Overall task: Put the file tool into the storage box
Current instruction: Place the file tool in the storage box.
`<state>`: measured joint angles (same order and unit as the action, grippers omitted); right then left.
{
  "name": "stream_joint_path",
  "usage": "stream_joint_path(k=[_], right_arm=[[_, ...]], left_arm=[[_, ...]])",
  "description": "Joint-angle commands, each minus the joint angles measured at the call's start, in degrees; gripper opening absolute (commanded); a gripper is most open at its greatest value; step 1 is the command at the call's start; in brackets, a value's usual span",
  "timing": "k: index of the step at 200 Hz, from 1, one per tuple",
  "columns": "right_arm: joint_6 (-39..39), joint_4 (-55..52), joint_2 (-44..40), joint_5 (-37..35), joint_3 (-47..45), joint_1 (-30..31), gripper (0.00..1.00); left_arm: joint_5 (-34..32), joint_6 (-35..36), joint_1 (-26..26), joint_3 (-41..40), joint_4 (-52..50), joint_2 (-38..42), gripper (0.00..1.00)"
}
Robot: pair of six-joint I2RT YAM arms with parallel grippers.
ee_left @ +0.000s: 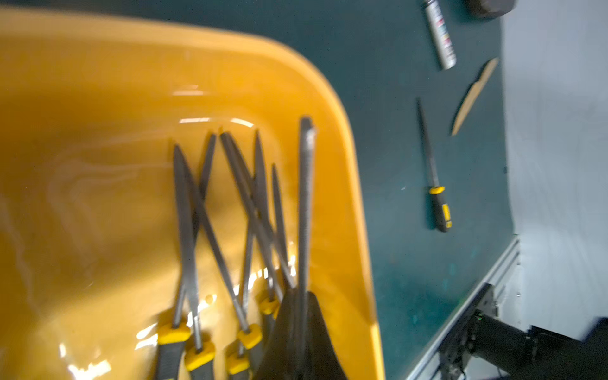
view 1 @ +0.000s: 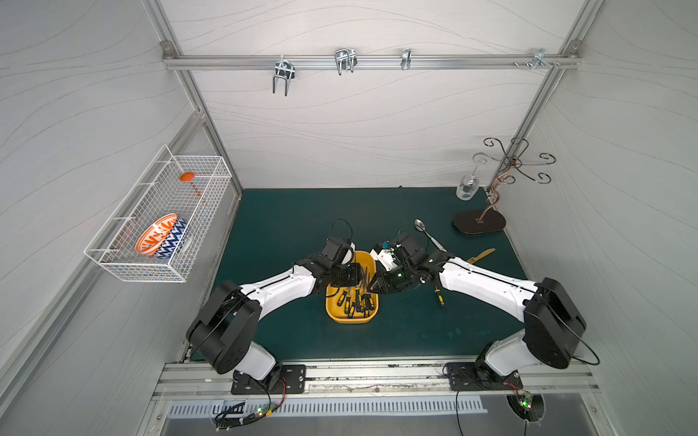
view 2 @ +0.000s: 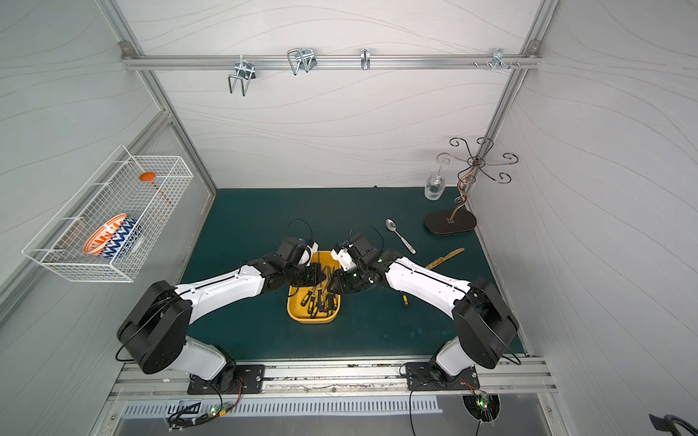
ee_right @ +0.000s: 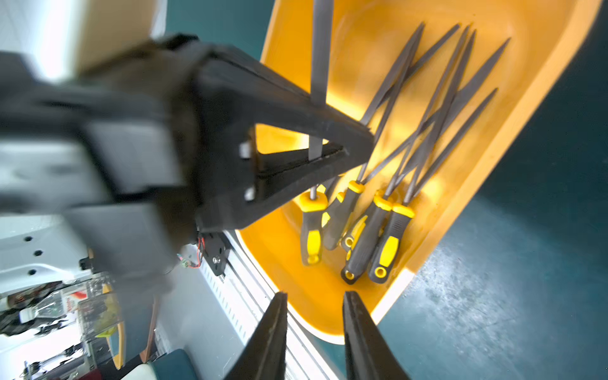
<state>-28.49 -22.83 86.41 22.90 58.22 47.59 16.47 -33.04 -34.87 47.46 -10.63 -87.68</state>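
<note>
White walls (view 1: 359,132) with faint wavy lines enclose a dark green mat (view 1: 287,226) on three sides. An aluminium rail (view 1: 472,61) carrying metal hooks (view 1: 344,62) crosses the far wall. A white wire basket (view 1: 139,268) hangs on the left wall.

Plain glossy yellow for the storage box (view 1: 351,319); dark teal for the desk (view 1: 283,226). Grey steel blades and dark grey handles with yellow collars and inlays on the files (ee_right: 362,240) in the box. Same scheme on the flat file (ee_right: 317,49) and the loose file (ee_left: 439,207). Black fingers (ee_right: 269,335). White wire basket (view 1: 132,270). Bowl (view 1: 160,241) with orange-white print inside, blue-white zigzag outside. Pale walls (view 1: 340,132) with thin wavy lines.
</note>
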Motion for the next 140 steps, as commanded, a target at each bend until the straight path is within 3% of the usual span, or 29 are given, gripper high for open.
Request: stream_joint_path(k=[1,43,100,140], right_arm=[[0.3,-2.6,-0.2,-3.0,1.3,-0.2,0.34],[0.5,-4.6,-2.5,-8.8,0.4,-1.0,0.39],[0.0,-16.1,-5.6,-25.1,0.2,-9.7,0.47],[0.4,-23.1,-1.3,-28.8,-1.1,-19.0,0.48]], left_arm=[[-2.3,1.5,0.2,2.3,-3.1,-2.3,0.18],[-1.9,1.7,0.2,2.4,-2.7,-2.4,0.37],[-1.1,1.6,0.2,1.6,-1.2,-0.9,0.42],[-0.5,1.5,0.2,1.5,-0.8,-0.9,0.43]])
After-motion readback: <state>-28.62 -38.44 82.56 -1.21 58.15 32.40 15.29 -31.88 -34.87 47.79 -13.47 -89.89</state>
